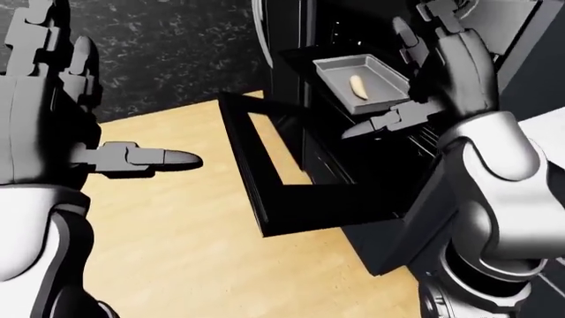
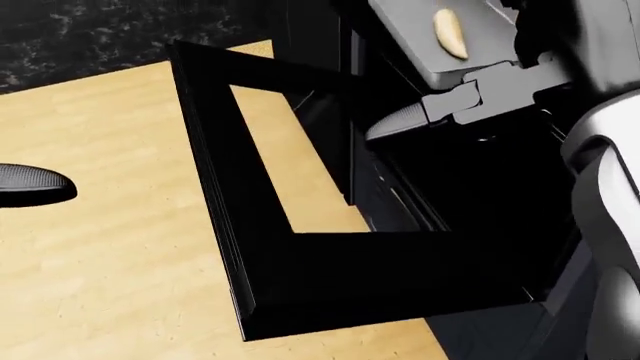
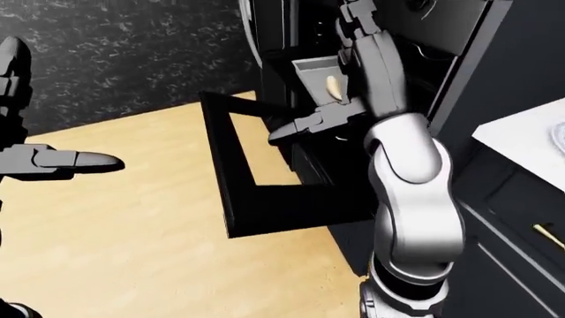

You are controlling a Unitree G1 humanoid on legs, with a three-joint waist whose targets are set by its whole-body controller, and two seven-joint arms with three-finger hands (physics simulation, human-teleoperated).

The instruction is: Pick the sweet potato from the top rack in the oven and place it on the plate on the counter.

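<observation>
Your right hand (image 1: pixel 424 73) is up at the oven mouth, fingers spread wide, holding nothing. One fingertip (image 1: pixel 360 130) points toward the left of the left-eye view, just below the near edge of the grey tray (image 1: pixel 340 69). The sweet potato (image 1: pixel 357 87) lies inside that tray, above and just beyond that fingertip, not touching it; the other fingers (image 1: pixel 405 33) stand upright to the tray's right side. Can't tell if the palm touches the tray rim.

The oven door (image 1: pixel 291 192) hangs open below your right fingers, its glass window showing the wood floor (image 1: pixel 194 245) through it. Door's left edge runs diagonally down the head view; that edge is its free rim.

Your left hand (image 1: pixel 97 142) is well apart from the oven, over open floor, fingers also wide, nothing in them; one fingertip (image 1: pixel 181 159) points right toward the door's left edge, w/ a clear strip of floor between.

In the right-eye view a white counter (image 3: pixel 521 142) edge shows right of your right arm.
</observation>
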